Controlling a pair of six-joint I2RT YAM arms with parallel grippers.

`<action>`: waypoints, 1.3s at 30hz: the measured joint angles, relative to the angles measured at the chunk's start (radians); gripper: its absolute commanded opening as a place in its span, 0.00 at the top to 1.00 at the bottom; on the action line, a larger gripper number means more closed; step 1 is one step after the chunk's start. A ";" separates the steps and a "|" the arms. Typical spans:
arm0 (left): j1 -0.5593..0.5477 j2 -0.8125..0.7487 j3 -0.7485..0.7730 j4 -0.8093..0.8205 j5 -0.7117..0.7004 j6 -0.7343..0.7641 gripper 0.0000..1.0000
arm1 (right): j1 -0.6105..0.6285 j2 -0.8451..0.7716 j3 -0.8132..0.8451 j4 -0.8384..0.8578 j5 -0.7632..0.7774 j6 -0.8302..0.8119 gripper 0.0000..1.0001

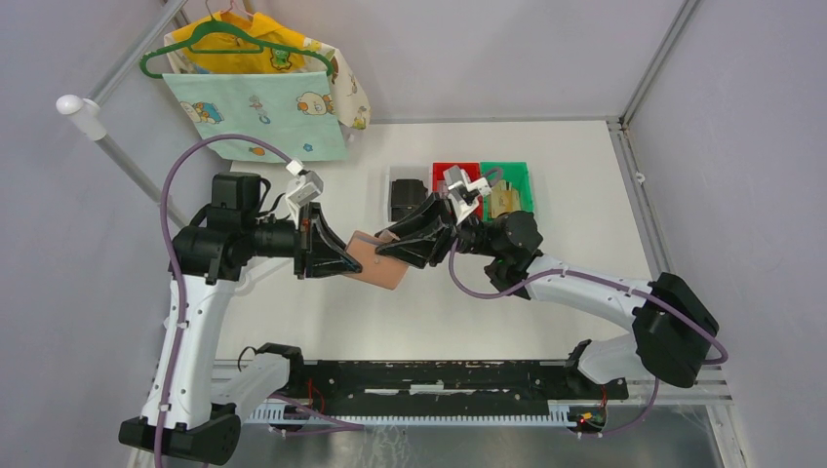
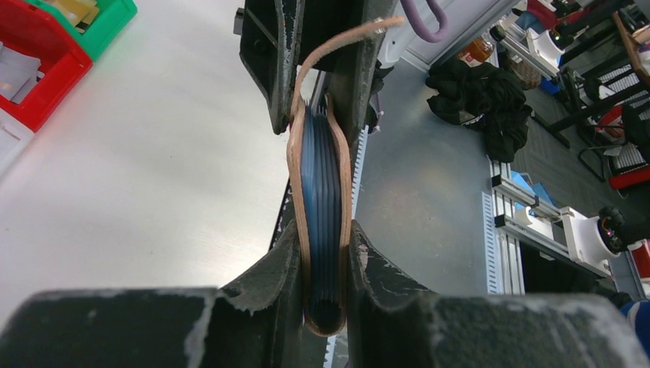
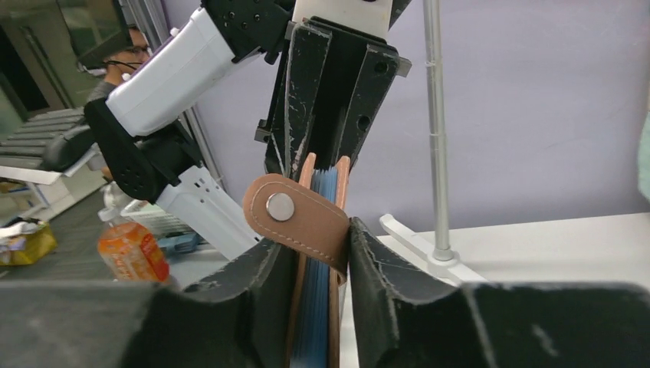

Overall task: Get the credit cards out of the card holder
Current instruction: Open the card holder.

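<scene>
**Together, two grippers hold a folded card holder above the surface**

Seen from above, a small pinkish-tan card holder (image 1: 378, 265) hangs in the air between two robot arms, over the middle of a pale surface (image 1: 322, 322). Its long axis runs from one arm to the other, sloping slightly towards the near edge on the right arm's side.

The left gripper (image 1: 343, 265) is clamped on the left end. In its wrist view, both fingers press the leather faces, and the blue-grey sleeves show edge-on between them.

The right gripper (image 1: 395, 249) meets the holder from the opposite end. In its wrist view, the jaws sit against both faces, and the narrow closure tab (image 3: 295, 218), with its metal snap, lies across the end between them. Whether the tab is fastened cannot be told.

No credit cards can be made out among the sleeves, so they appear to be inside the holder. Neither arm is nearer, since each has one end. Any withdrawal probably depends on one gripper letting go to reach the sleeved edge while the other steadies the holder.

A red bin (image 1: 453, 174) and a green bin (image 1: 507, 175) sit at the far side, side by side.
</scene>
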 measured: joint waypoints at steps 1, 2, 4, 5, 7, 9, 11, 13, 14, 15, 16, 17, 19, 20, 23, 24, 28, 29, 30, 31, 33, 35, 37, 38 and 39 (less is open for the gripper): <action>0.000 0.000 0.000 -0.007 0.000 0.007 0.98 | 0.000 0.003 0.002 0.006 -0.004 0.014 0.70; 0.000 0.000 0.000 -0.014 0.000 0.016 0.98 | -0.001 0.004 0.002 0.010 -0.006 0.025 0.71; 0.000 0.000 0.000 -0.025 0.000 0.037 0.98 | -0.001 0.007 0.002 0.018 -0.011 0.051 0.80; 0.000 0.000 0.000 -0.031 0.001 0.047 0.98 | -0.002 0.007 0.002 0.021 -0.013 0.065 0.86; 0.000 -0.001 0.000 -0.045 0.002 0.075 0.93 | -0.003 0.008 0.002 0.023 -0.017 0.085 0.97; 0.000 -0.003 0.000 -0.063 0.004 0.116 0.69 | -0.003 0.008 0.002 0.023 -0.021 0.103 1.00; 0.000 -0.011 -0.002 -0.075 0.003 0.158 0.58 | -0.003 0.008 0.002 0.018 -0.023 0.121 1.00; -0.001 -0.031 -0.019 -0.085 0.001 0.201 0.46 | -0.004 0.006 0.003 0.011 -0.022 0.130 1.00; -0.001 -0.046 -0.035 -0.093 -0.001 0.220 0.41 | -0.008 0.005 0.005 0.000 -0.022 0.135 1.00; -0.001 -0.060 -0.050 -0.099 -0.002 0.235 0.36 | -0.010 0.004 0.006 -0.010 -0.023 0.137 1.00; -0.001 -0.068 -0.063 -0.102 -0.003 0.243 0.34 | -0.010 0.003 0.010 -0.021 -0.024 0.138 1.00; -0.001 -0.076 -0.077 -0.104 -0.004 0.254 0.32 | -0.010 0.001 0.014 -0.034 -0.026 0.140 1.00; -0.001 -0.087 -0.102 -0.109 -0.005 0.267 0.30 | -0.009 -0.006 0.021 -0.060 -0.033 0.140 1.00; -0.001 -0.087 -0.111 -0.114 -0.005 0.272 0.29 | -0.008 -0.010 0.028 -0.076 -0.039 0.138 1.00; -0.001 -0.087 -0.124 -0.124 -0.005 0.285 0.28 | 0.002 -0.024 0.059 -0.133 -0.045 0.121 1.00; -0.001 -0.086 -0.124 -0.125 -0.003 0.286 0.28 | 0.006 -0.027 0.067 -0.147 -0.047 0.115 1.00; -0.001 -0.086 -0.126 -0.128 0.000 0.298 0.29 | 0.033 -0.039 0.115 -0.235 -0.050 0.062 1.00; -0.001 -0.088 -0.126 -0.134 0.002 0.312 0.28 | 0.039 -0.039 0.130 -0.261 -0.049 0.047 1.00; -0.001 -0.089 -0.126 -0.150 0.005 0.340 0.27 | 0.042 -0.040 0.145 -0.291 -0.049 0.027 1.00; -0.001 -0.089 -0.126 -0.175 0.006 0.376 0.27 | 0.043 -0.040 0.159 -0.316 -0.048 0.013 1.00; -0.001 -0.090 -0.127 -0.221 0.008 0.435 0.25 | 0.044 -0.040 0.204 -0.408 -0.047 -0.039 1.00; -0.001 -0.096 -0.132 -0.253 0.003 0.483 0.22 | 0.044 -0.040 0.257 -0.490 -0.044 -0.085 1.00; -0.001 -0.105 -0.132 -0.270 0.000 0.518 0.17 | 0.045 -0.040 0.295 -0.541 -0.043 -0.118 1.00; -0.001 -0.110 -0.132 -0.275 0.000 0.530 0.15 | 0.045 -0.042 0.309 -0.562 -0.043 -0.133 1.00; -0.001 -0.116 -0.132 -0.279 -0.001 0.541 0.14 | 0.045 -0.045 0.319 -0.579 -0.041 -0.145 1.00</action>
